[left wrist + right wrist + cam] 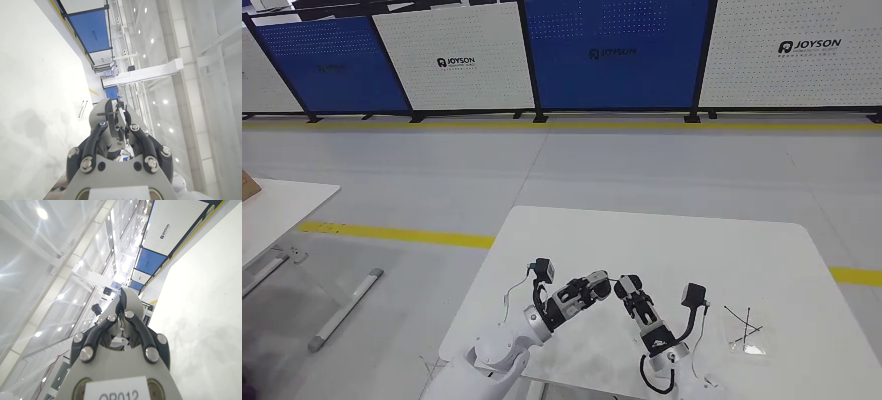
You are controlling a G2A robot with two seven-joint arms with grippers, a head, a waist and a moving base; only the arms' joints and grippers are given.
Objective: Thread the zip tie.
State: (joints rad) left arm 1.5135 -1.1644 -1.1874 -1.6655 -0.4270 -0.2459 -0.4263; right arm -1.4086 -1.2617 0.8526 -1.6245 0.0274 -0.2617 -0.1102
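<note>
Above the near edge of the tabletop (pixel 692 240) the two grippers meet tip to tip, lifted clear of the surface. The right gripper (pixel 121 296) has its jaws pressed together at the tips, and I judge that the dark strip pinched between them is the zip tie (pixel 102 114). The left gripper (pixel 118 108) faces it with its jaws a narrow gap apart and nothing visibly clamped. The tie's long axis runs crosswise to those jaws, lying over one pad (pixel 109 121) and poking out past that finger's outer side. It is not lined up with the gap. The coming move turns on that: the strip probably has to be turned or drawn back until its end points into the opening, and the left gripper is the one placed to receive it. Where the tie's head sits I cannot tell. Farther out, toward the right edge, spare ties (pixel 745 322) lie crossed on the tabletop. A printed label (pixel 117 387) sits on the right gripper's body, and the far partition panels (pixel 617 50) carry a logo with lettering.
</note>
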